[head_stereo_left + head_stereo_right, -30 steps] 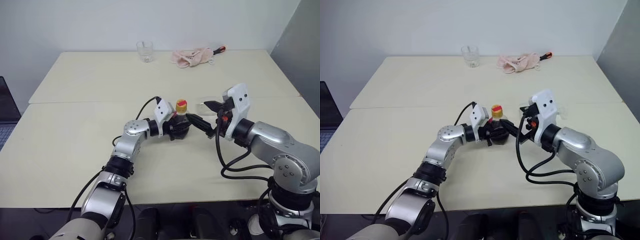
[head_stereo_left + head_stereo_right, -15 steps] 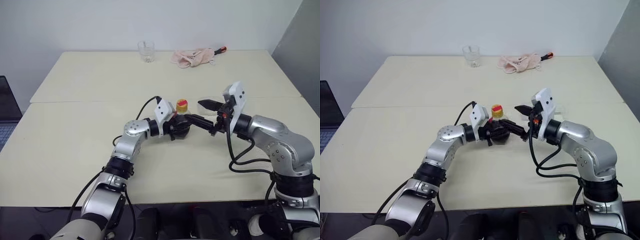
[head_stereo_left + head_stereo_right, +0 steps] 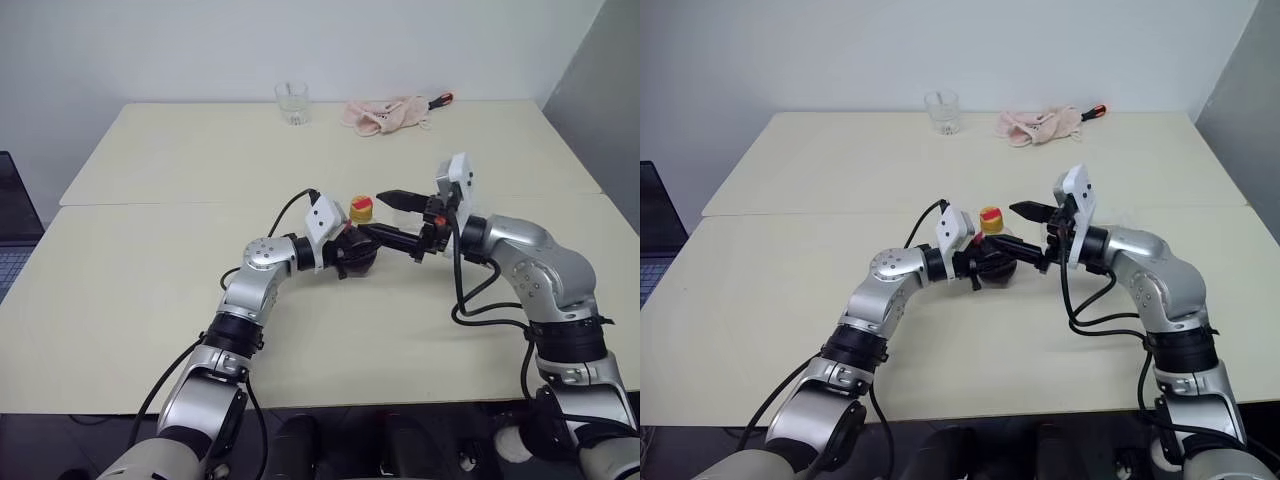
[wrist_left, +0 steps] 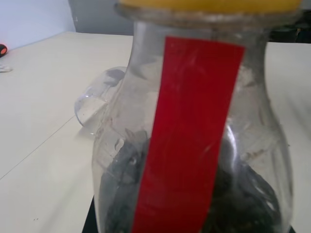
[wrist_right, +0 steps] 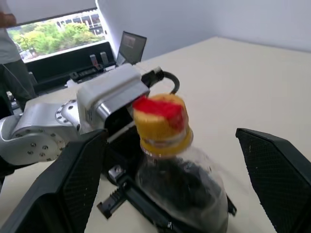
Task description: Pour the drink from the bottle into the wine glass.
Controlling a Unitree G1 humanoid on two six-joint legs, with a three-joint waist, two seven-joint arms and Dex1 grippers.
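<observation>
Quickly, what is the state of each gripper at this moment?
Left gripper: shut on the bottle, which is held upright above the table.
Right gripper: open, holding nothing, its fingers either side of the yellow cap.
</observation>
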